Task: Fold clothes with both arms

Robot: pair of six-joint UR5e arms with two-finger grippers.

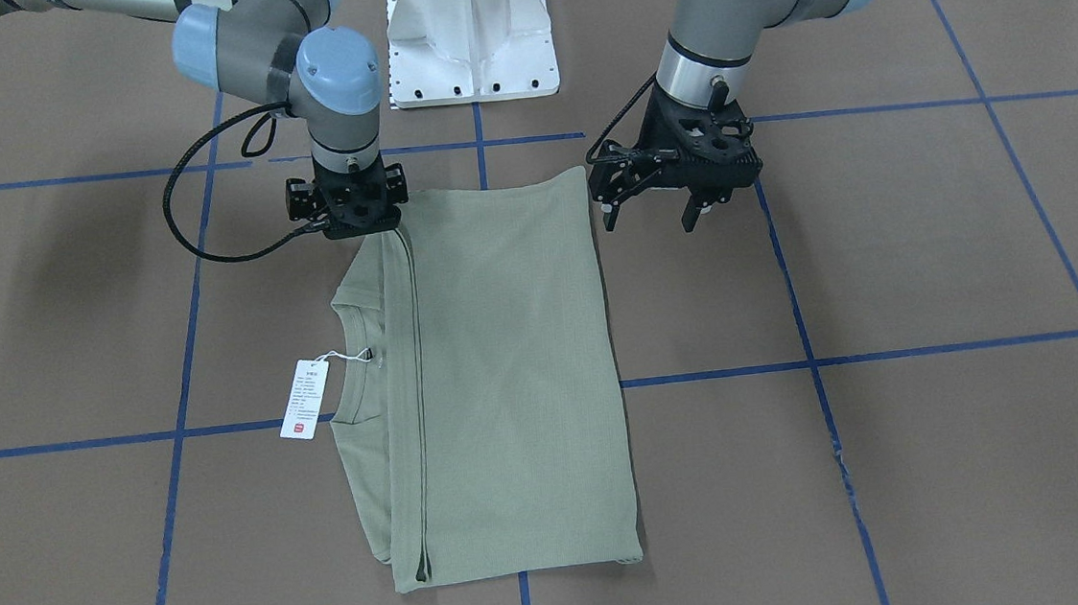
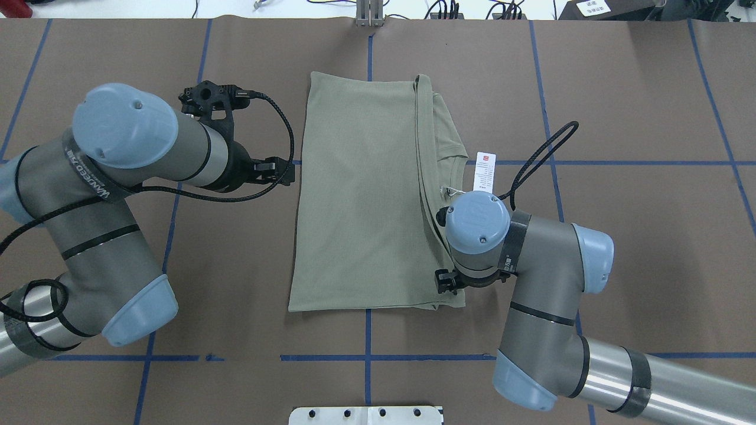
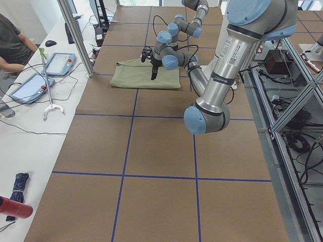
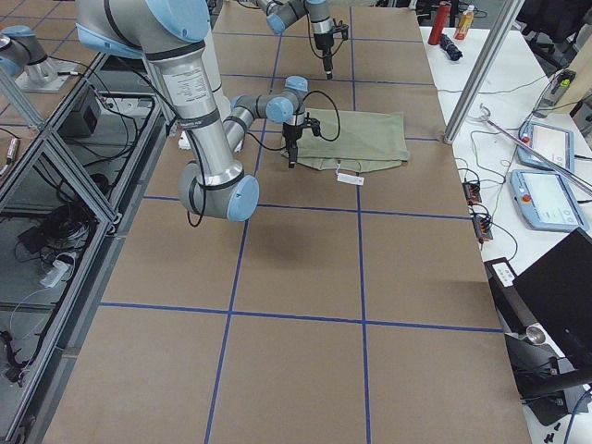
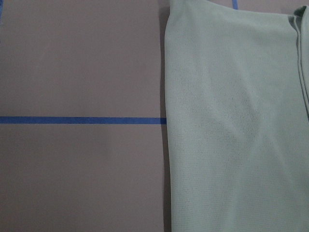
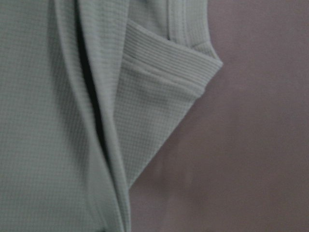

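The sage-green shirt [image 1: 515, 362] is lying flat on the brown table [image 1: 929, 243], folded into a long rectangle, with its collar showing along the edge on the robot's right. A white hang tag [image 1: 304, 400] is trailing from the shirt's collar on a thin string and resting on the table just beside the shirt. It is carrying rows of print too small to read and a small red square at its outer end. A grey band on the left arm [image 2: 118, 195] is showing slanted lettering that I cannot read with any certainty.

The left gripper [image 1: 650, 219] is hovering just off the shirt's opposite long edge, near the corner closest to the robot, with its fingers spread and holding nothing. The right gripper [image 1: 354, 211] is standing over the shirt's robot-side corner on the collar edge. Its fingers are hidden, so I cannot tell whether it is clamping the cloth. A white pedestal [image 1: 469, 29] is sitting beyond the shirt's robot-side end, and blue tape lines [image 1: 889, 352] are running under the shirt.
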